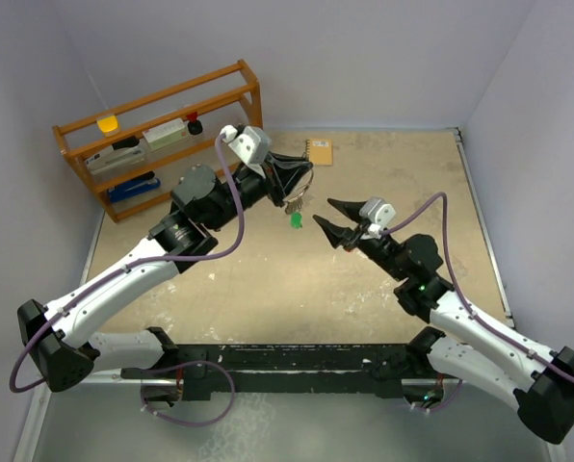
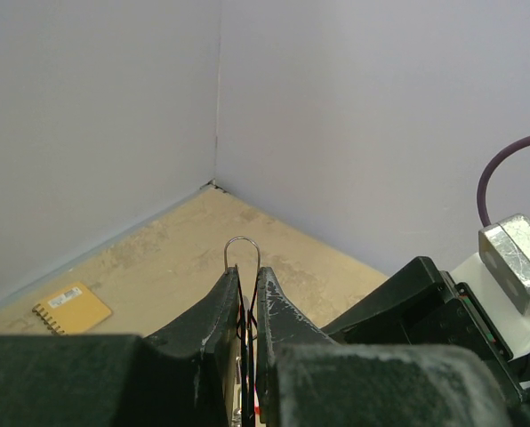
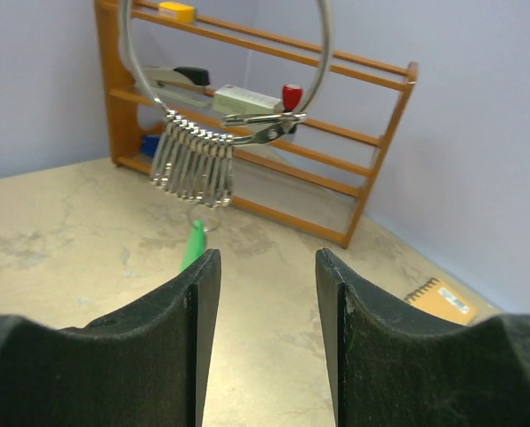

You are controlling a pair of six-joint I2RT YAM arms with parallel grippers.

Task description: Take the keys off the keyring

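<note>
The left gripper [image 1: 301, 179] is raised above the middle of the table [image 1: 268, 289], a little toward the far side. Its jaws are pressed nearly together on the thin wire of the keyring [image 2: 243, 237], and a small loop of the wire stands out just past the fingertips. The ring hangs in the air from this grip. A row of small silver keys [image 3: 194, 165] hangs close together on it, and the green key [image 1: 295, 219] hangs lowest, under them. The right gripper [image 1: 324, 213] is just to the right of the ring, pointing at it without touching, its jaws moderately wide with nothing between them. A wooden rack [image 1: 162, 144] stands at the far left, and a tan notebook [image 1: 319, 151] lies by the far wall.
</note>
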